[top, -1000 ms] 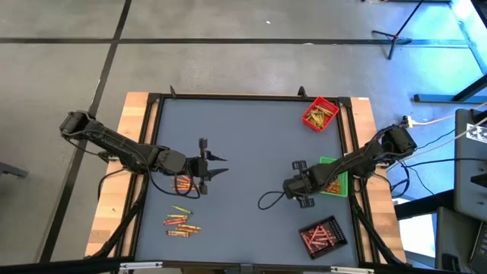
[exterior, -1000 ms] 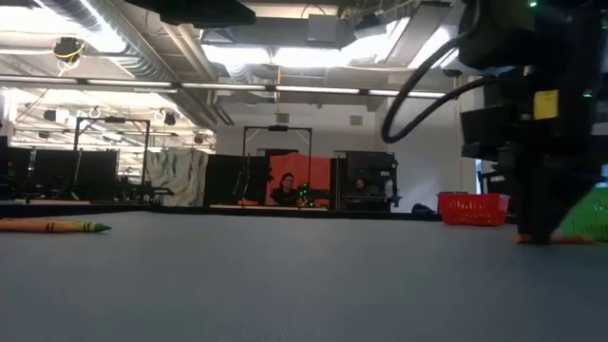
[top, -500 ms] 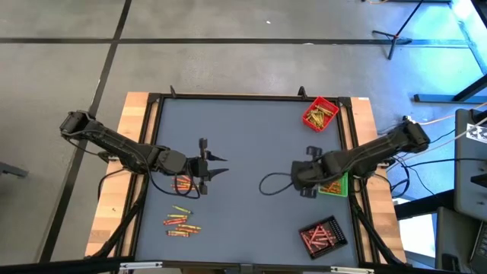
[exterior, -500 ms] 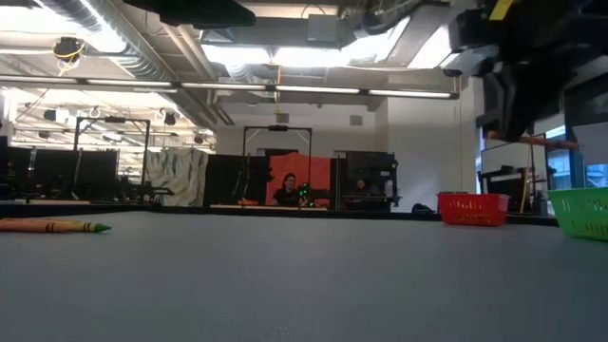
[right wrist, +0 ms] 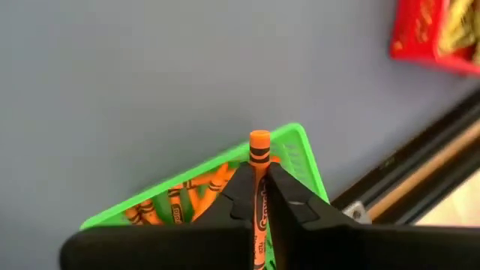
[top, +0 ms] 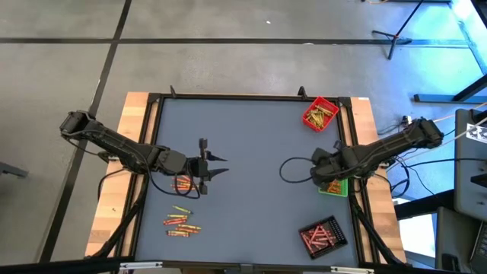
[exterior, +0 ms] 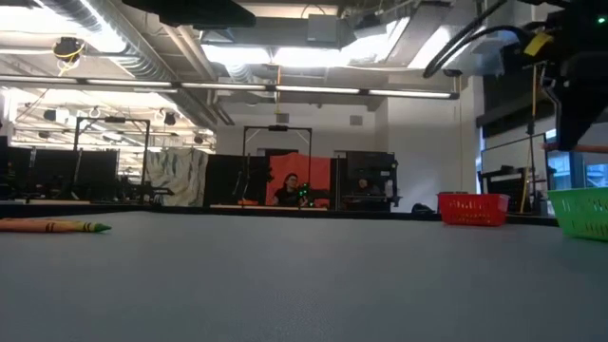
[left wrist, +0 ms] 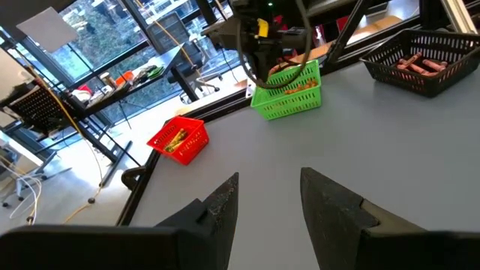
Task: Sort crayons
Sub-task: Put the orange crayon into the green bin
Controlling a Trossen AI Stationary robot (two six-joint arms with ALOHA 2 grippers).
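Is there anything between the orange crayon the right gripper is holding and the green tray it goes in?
Nothing visible. The right gripper, shut on the orange crayon, hangs right above the green tray, which holds only other orange crayons.

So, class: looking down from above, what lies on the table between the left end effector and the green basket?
Nothing: in the high view the grey tabletop is bare between the left end effector and the green basket; only the right arm's looping cable hangs over it.

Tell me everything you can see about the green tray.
The green tray is a small square basket with mesh walls that look like plastic. It sits upright near the table's right edge, between the red tray and black tray. It holds orange crayons. The right gripper hangs above it, shut on another orange crayon.
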